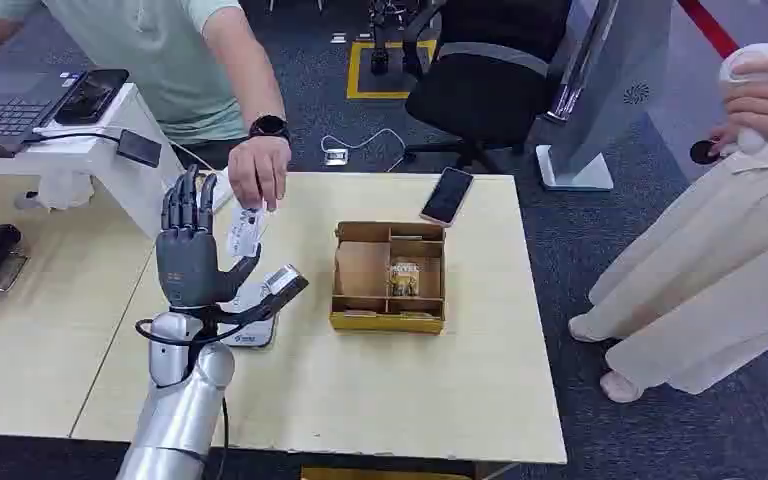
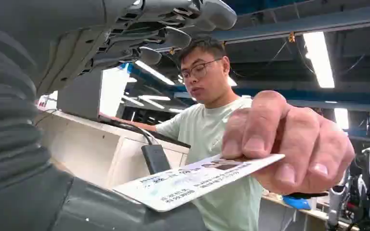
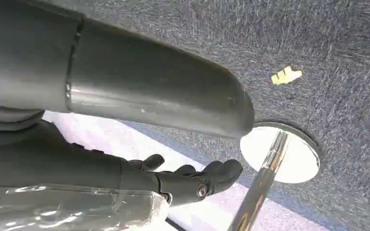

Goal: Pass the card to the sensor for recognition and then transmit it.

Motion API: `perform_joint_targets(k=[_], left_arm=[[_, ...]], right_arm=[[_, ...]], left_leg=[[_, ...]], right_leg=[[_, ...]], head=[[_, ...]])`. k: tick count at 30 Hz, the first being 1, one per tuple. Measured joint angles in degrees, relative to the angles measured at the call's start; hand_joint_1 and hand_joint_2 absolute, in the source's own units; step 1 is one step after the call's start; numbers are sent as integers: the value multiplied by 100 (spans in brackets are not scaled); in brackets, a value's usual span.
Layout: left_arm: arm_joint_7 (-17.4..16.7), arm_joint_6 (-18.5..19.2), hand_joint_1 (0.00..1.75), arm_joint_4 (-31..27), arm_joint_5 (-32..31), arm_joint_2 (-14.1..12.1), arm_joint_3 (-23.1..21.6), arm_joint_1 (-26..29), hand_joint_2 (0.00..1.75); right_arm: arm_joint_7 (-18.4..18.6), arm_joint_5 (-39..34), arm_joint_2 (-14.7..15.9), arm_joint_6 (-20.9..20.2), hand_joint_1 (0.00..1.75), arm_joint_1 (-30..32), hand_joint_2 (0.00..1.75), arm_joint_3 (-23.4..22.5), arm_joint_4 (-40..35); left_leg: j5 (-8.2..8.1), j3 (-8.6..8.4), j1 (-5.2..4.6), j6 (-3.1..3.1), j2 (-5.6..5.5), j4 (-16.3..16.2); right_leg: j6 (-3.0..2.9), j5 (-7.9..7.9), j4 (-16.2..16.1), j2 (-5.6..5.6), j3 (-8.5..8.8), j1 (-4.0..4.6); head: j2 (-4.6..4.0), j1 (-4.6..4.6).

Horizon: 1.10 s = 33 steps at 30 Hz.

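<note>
**Fingers up and spread, card coming in from the person's side**

Fingers on the left hand are raised and fanned apart, thumb out to the side, nothing clamped in them as far as I can tell. The card is pinched by a person's hand just above and beside the robot's thumb. In the left wrist view the card's near end looks like it lies on or right at the thumb, but I can't tell if it's truly touching.

Handling guess: it's a thin plastic ID-type card — light, stiff with a bit of flex, and smooth, so probably slippery against hard pads. Not fragile, but easy to lose if squeezed by a corner. I'd take it by the free short end, thumb on one flat face and the others on the opposite face, leaving most of the card sticking out so it can still be laid flat over the reader. The pale flat device on the desk right under the hand is likely the sensor.

Right hand hangs down by the floor, open, with nothing in it that I can see.

Also on the desk: a cardboard box and a phone.
</note>
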State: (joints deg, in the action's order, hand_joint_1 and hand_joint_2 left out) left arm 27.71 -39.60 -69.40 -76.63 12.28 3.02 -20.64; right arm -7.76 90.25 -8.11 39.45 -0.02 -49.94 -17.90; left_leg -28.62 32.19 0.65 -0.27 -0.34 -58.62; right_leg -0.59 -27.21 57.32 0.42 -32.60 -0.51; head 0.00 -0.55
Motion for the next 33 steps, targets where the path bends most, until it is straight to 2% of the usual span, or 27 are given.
perform_joint_targets(k=[2,3,4,5,15,33], left_arm=[[41,0,0,0,20,11,0,-1,175],[72,0,56,0,48,15,0,-1,175],[114,0,168,0,72,24,0,-1,175],[138,0,175,0,83,28,0,-1,175],[396,0,175,0,170,44,0,-1,175],[411,-2,175,0,181,85,4,-15,175]], right_arm=[[0,0,-2,0,0,1,0,0,0],[0,0,-4,0,0,1,0,0,0],[0,0,-4,0,0,1,0,0,0],[0,0,-4,0,0,0,0,0,0],[-31,0,-7,0,0,1,0,0,0],[-31,0,-7,0,0,0,0,0,0]], left_leg=[[0,0,0,0,0,0],[0,0,0,0,0,0],[0,0,0,0,0,0],[0,0,0,0,0,0],[0,0,0,0,0,0],[0,0,0,0,0,0]], right_leg=[[0,0,0,0,0,0],[0,0,1,0,0,0],[0,0,1,0,0,0],[0,0,1,0,0,0],[0,0,1,0,0,0],[0,0,2,-1,0,0]], head=[[0,0],[0,0],[0,0],[0,0],[0,0],[0,0]])
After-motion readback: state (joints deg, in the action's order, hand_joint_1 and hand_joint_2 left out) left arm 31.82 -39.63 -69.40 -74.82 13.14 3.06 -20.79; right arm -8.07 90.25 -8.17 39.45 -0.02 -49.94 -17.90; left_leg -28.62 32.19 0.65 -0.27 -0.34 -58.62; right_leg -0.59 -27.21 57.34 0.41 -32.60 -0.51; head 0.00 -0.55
